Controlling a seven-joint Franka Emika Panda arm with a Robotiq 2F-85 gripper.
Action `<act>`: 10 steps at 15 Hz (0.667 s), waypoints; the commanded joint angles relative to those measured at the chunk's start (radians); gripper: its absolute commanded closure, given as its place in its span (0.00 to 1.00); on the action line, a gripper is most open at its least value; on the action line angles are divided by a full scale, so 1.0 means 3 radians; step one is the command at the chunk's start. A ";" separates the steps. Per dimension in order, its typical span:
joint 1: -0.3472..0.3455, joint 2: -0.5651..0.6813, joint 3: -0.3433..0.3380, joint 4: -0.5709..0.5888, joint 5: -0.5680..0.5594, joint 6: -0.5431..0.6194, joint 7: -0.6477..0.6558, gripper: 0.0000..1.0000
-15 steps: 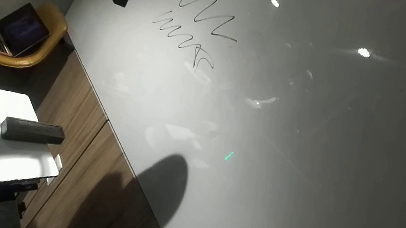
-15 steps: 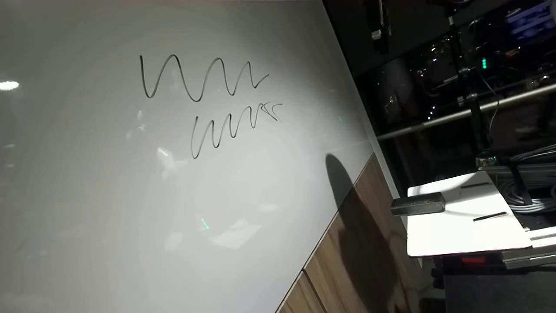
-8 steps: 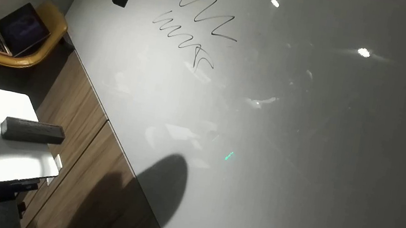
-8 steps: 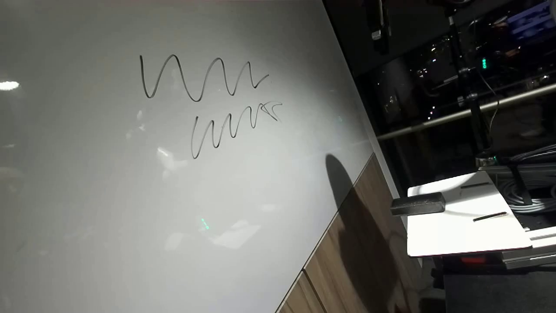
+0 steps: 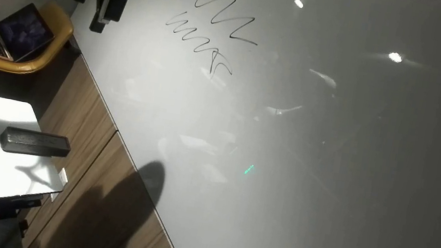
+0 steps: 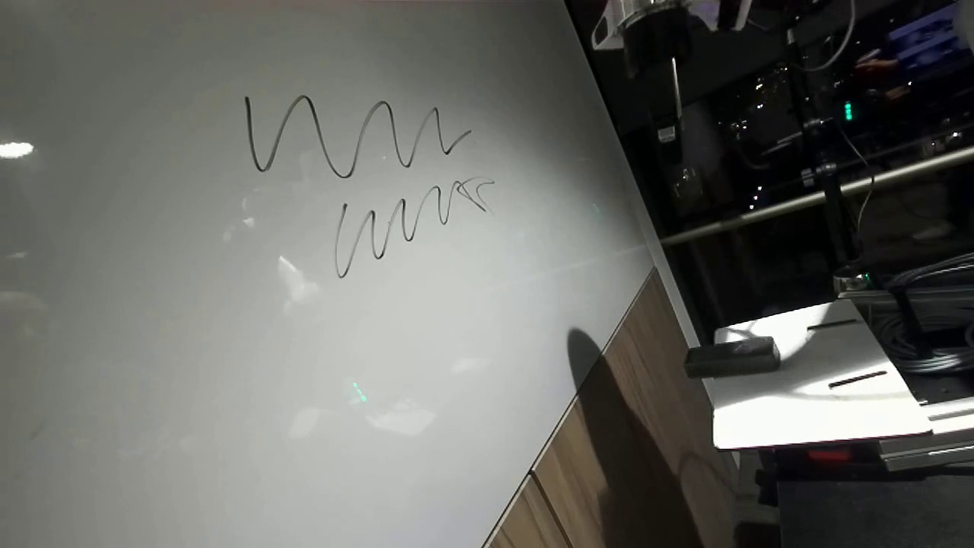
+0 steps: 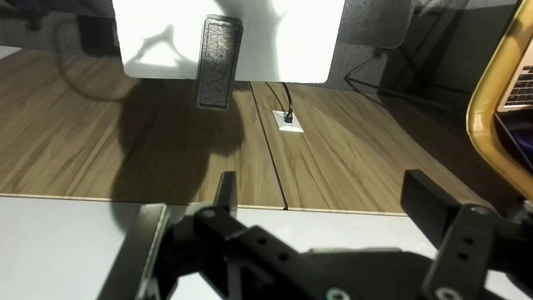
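Note:
My gripper (image 7: 320, 185) is open in the wrist view, its black fingers (image 7: 424, 204) wide apart and nothing between them. A dark flat piece (image 7: 135, 254) with a pale edge sits outside the left finger. In an exterior view the gripper (image 5: 89, 10) hangs at the upper left, above the yellow chair's level. A dark eraser-like block (image 7: 220, 62) lies on a white board (image 7: 306, 54) and sticks out past its edge. It is clear of the fingers. Both exterior views also show this block (image 5: 36, 143) (image 6: 732, 358). Thin dark sticks (image 6: 858, 379) lie on the same board.
A big glossy whiteboard (image 5: 326, 179) carries two wavy marker lines (image 6: 345, 176). Wood panelling (image 7: 341, 166) borders it, with a plugged wall socket (image 7: 288, 121). A yellow chair (image 5: 57, 29) bears an open laptop (image 5: 26, 33). A pole (image 6: 833, 213) and coiled cables (image 6: 947, 354) stand behind the white board.
The gripper has come lower and further into both exterior views. Shadows on the panelling and the white board have shifted. The block and sticks stay where they were.

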 commanded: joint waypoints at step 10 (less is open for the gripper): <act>-0.0305 0.1851 0.0435 -0.0255 -0.0621 0.1637 0.0778 0.00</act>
